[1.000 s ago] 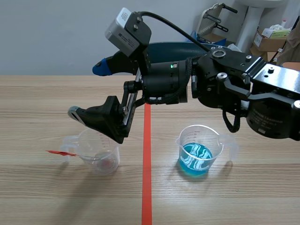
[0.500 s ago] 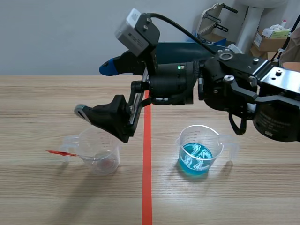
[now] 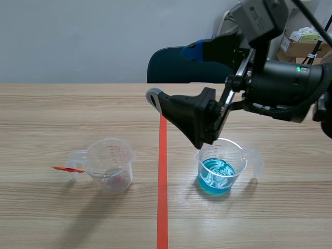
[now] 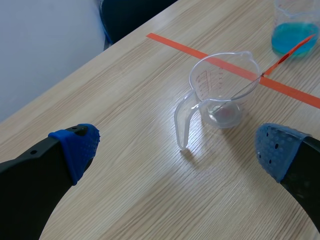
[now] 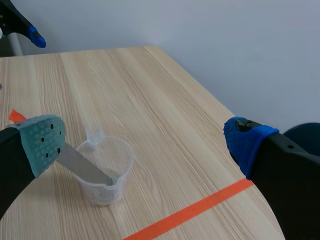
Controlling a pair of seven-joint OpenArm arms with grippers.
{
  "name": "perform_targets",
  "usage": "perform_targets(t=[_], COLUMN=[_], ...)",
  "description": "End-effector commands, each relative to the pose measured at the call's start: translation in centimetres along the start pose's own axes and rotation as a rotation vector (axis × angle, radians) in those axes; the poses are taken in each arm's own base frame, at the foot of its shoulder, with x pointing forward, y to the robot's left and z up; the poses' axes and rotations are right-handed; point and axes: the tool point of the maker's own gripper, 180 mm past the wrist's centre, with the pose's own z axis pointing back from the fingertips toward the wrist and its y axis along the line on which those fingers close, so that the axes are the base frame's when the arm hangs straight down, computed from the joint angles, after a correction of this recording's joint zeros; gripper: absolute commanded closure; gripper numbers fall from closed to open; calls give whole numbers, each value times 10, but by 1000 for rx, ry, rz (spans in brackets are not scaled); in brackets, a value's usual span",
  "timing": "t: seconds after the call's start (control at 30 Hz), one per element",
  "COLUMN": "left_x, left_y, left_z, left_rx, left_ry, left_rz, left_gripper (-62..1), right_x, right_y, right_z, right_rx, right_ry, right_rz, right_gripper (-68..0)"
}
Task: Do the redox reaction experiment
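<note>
Where tape (image 3: 162, 207) divides, two cups (image 3: 110, 167) (image 3: 220, 174) stand.

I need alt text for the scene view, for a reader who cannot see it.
The right arm's open gripper hangs close by a clear cup of blue liquid on a wooden table. Across an orange-red tape line stands a second clear cup, nearly empty.

A dark blue chair (image 3: 168, 66) stands behind the far edge of a light wooden table (image 3: 52, 114), against a plain grey wall (image 3: 78, 36), with cardboard boxes (image 3: 296, 47) and a white post (image 3: 277, 23) off to one side.
</note>
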Motion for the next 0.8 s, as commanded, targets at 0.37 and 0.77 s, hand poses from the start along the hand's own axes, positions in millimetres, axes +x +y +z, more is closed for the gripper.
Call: perform_targets(t=[0.37,0.77], left_x=[23,54], left_y=[-12,-8], left_z=[-20,-61], left_rx=[64,153], left_ry=[-86,-89], left_rz=[-75,-209], left_gripper=[-623,-623], right_x=[29,26], right_y=[3,5], right_z=[52,91], right_rx=[-193,-344], right_ry=[38,123], right_rz=[20,-15], right_gripper=[-679,-679])
